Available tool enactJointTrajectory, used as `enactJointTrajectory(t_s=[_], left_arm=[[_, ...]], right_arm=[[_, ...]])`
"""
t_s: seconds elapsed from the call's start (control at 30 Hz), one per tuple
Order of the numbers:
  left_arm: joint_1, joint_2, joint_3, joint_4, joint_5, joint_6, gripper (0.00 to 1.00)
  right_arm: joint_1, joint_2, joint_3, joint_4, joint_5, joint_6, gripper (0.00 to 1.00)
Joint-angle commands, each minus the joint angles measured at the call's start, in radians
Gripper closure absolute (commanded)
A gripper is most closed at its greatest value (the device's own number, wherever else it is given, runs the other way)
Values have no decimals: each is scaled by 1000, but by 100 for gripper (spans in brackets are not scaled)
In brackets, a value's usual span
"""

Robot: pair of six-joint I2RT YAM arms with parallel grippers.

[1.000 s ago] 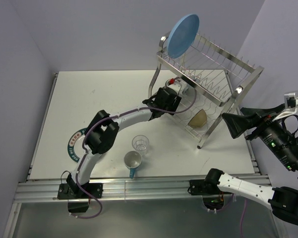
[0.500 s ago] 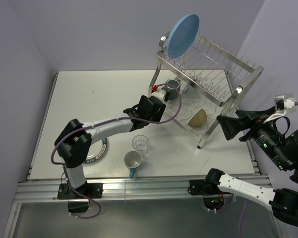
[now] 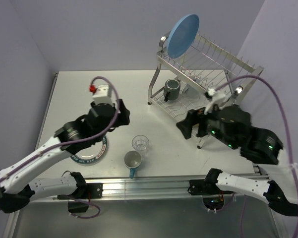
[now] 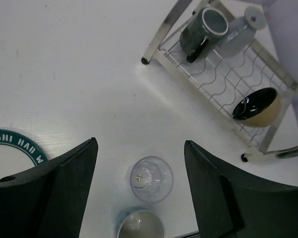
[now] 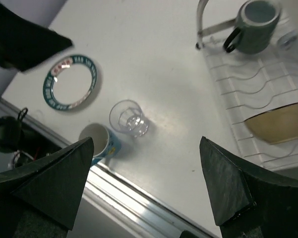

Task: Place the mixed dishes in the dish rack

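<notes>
The dish rack stood at the table's far right, with the light-blue plate upright on its top tier. And the left arm had backed right away from it! It had left the dark mug sitting on the lower tier, just beside the light-blue cup, with the black bowl further along the same tier. The left gripper hung over the table with fingers spread and nothing between them. The right gripper had swung in from beyond the right edge, equally spread and empty.

That looked like four pieces racked and three to go. The white plate lay partly under the left arm. The white-and-blue mug sat near the front edge, and the clear glass was just beside it.

Bare table lay between these and the rack's near legs, so either arm had room. The mug's closeness to the front edge called for care, and mug and glass so close together left little room for fingers between them.
</notes>
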Motion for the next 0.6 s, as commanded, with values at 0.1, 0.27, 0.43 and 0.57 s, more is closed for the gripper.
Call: enactJointTrajectory(t_s=[0.1,0.27,0.43,0.57], left_arm=[[0,-105,118,-311,-104,-247,24],[0,-68,206,-432,-108,-325,24],[0,-83,203,-459,-66,-414,27],[0,-111,180,-463,-30,-465,28]], right_arm=[[49,162,-133,115,-168,165,7],[118,242,-179,172,-190,266,10],[199,381,-182,172,-210,415,12],[232,472,-136,85,-136,493,12]])
